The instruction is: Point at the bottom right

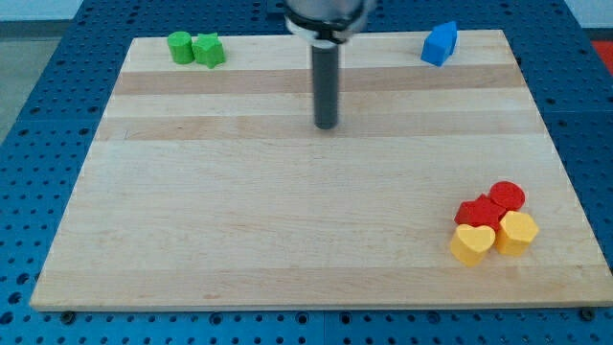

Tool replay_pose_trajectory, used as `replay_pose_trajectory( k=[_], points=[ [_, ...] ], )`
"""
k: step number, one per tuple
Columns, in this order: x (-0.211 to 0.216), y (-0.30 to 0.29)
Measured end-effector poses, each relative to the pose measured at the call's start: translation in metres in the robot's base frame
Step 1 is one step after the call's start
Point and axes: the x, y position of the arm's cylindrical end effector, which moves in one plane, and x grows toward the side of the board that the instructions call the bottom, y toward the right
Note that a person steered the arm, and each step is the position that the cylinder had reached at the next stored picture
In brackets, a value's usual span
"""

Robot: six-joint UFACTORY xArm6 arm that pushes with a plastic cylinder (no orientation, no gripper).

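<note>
My tip (327, 126) is moving just over the wooden board (287, 220) near the view's top centre, away from every block. At the view's bottom right sits a tight cluster: a red round block (508, 195), a red star-like block (479, 212), a yellow heart block (472, 242) and a yellow hexagon block (518, 232). The tip is far up and to the left of that cluster.
A green round block (180, 46) and a green star-like block (208, 50) touch each other at the view's top left. A blue block (440, 43) stands at the top right edge. A blue perforated table (38, 144) surrounds the board.
</note>
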Motion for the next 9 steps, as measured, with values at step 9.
replay_pose_trajectory(
  k=[9],
  points=[
    [0.187,0.270]
  ],
)
